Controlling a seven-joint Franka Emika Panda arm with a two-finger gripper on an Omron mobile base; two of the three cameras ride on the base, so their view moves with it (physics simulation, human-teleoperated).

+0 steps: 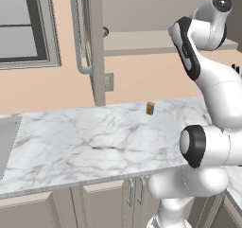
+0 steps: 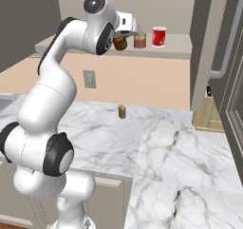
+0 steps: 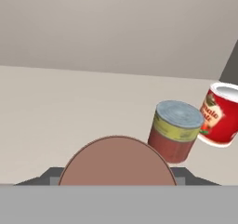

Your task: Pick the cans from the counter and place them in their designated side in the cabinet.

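Observation:
In the right base view my gripper (image 2: 122,37) is up inside the open beige cabinet (image 2: 180,50), shut on the taller dark red can (image 2: 120,43) just over the shelf's middle part. In the hand view that can's round brown-red top (image 3: 116,160) sits between my dark fingertips (image 3: 50,175). The shorter can with a teal top (image 2: 140,40) (image 3: 175,131) stands on the shelf just right of it, apart from it. Whether the held can rests on the shelf I cannot tell. The white marble counter (image 2: 166,147) (image 1: 94,137) lies below.
A bright red can with a white rim (image 2: 159,36) (image 3: 219,115) stands right of the shorter can. The cabinet door (image 1: 96,42) with its grey bar handle (image 1: 78,33) hangs open. A small orange box (image 2: 122,111) (image 1: 150,108) and a wooden block (image 2: 206,111) stand on the counter.

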